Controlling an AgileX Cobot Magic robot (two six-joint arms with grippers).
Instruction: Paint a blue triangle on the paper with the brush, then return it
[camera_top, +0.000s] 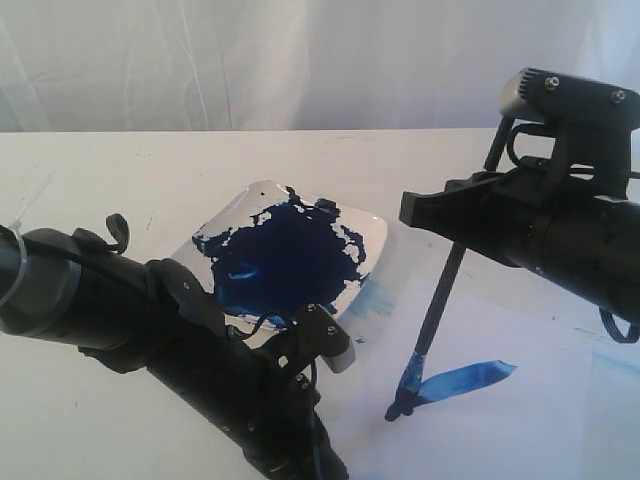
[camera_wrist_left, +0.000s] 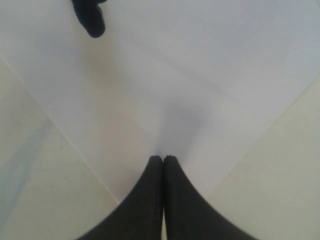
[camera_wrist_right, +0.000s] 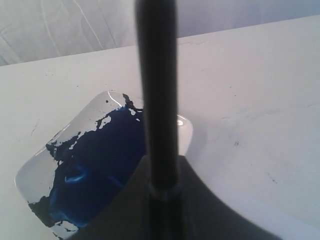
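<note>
My right gripper (camera_top: 430, 212) is shut on the black handle of the brush (camera_top: 440, 300), holding it steeply tilted. Its blue-stained tip (camera_top: 402, 405) touches the paper (camera_top: 500, 440). One short, streaky blue stroke (camera_top: 470, 377) runs from the tip to the right; no blue triangle shows in any view. In the right wrist view the brush handle (camera_wrist_right: 157, 100) rises between the fingers of the right gripper (camera_wrist_right: 162, 192). My left gripper (camera_wrist_left: 163, 159) is shut and empty, its tips low over the paper (camera_wrist_left: 180, 80). A dark blob (camera_wrist_left: 91, 20), apparently the brush tip, lies ahead of it.
A clear square dish (camera_top: 372, 232) filled with dark blue paint (camera_top: 285, 260) sits on the white table (camera_top: 120, 180), just behind the left arm (camera_top: 150, 310). Pale blue smears (camera_top: 372, 296) mark the table beside the dish and at the far right (camera_top: 612, 372).
</note>
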